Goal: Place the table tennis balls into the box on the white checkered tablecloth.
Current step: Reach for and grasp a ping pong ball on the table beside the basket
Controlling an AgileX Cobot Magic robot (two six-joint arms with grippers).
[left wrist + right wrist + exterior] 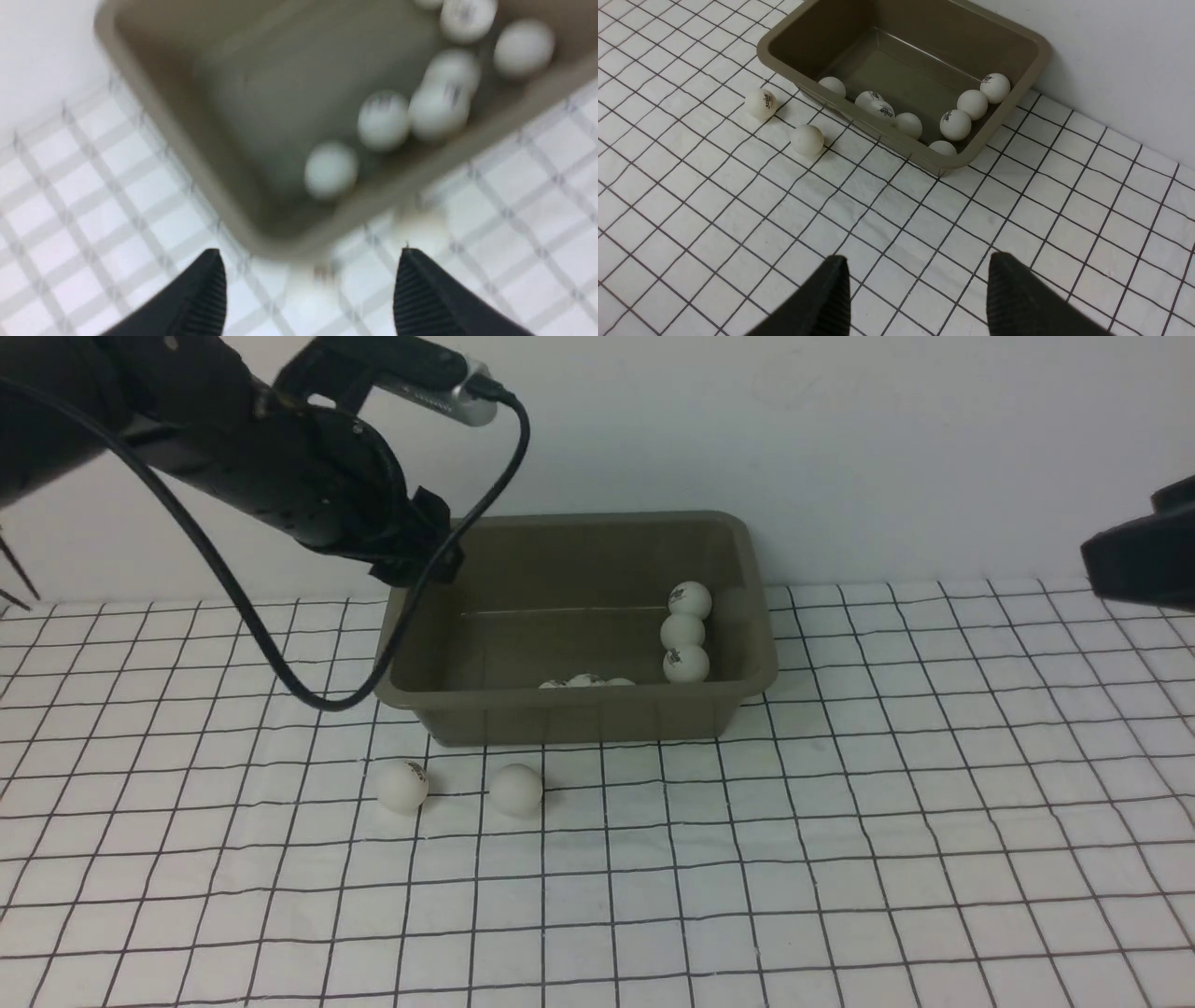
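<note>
An olive-grey box (579,719) is seen standing on the white checkered tablecloth (840,859), with a pale wall (887,448) close behind it. Eight white balls (955,124) can be counted inside the box in the right wrist view. Three are lined up along the inside of the box's right end, and the other five are gathered along the inside of its near wall, one of them tucked into the near right corner. Two more are found outside on the tablecloth, just in front of the box's near wall and toward its left end. These are a printed ball (402,786) with a small dark mark and a plain ball (515,790) beside it, set apart from each other and from the box. The left gripper (310,268) is held in the air over the box's left rim. Its jaws are spread wide and nothing is gripped between them, although its own view is badly blurred. A black cable (280,653) is looped down from that arm to the left of the box. The right gripper (920,289) is kept well to the right of the box, raised above the tablecloth. Its jaws are parted and nothing is held between them.
</note>
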